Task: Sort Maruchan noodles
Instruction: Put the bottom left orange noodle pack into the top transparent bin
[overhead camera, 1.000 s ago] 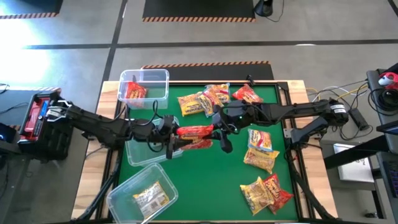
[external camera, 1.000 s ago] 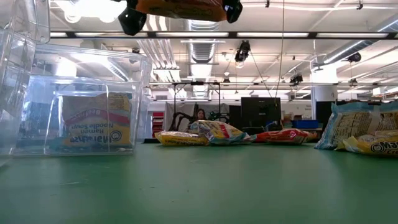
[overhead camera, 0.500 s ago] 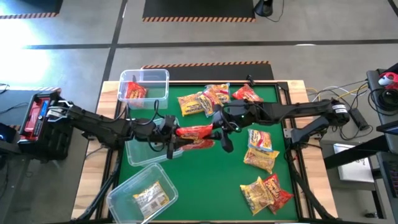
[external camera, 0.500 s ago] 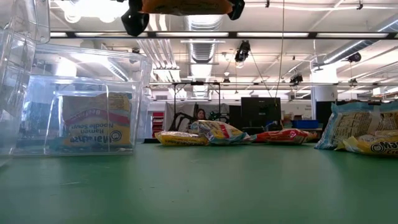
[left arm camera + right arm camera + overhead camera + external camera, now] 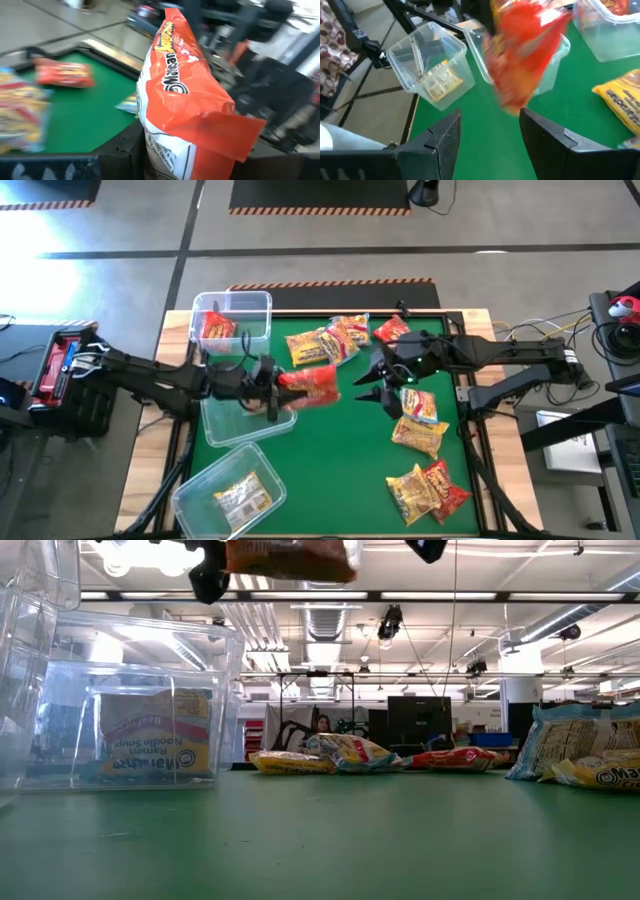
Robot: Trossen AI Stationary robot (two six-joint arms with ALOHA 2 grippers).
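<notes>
Right fingers have released the red packet.

This is a robotics lab or industrial test hall. The low view looks across the green table into a long open room with exposed ceiling ducts, rows of strip lights and a dark equipment cabinet, where a person sits far off. From above, the table stands on a bare concrete floor with black mats edged in hazard stripes. Loose cables and a red device lie beside the table's edges.
</notes>
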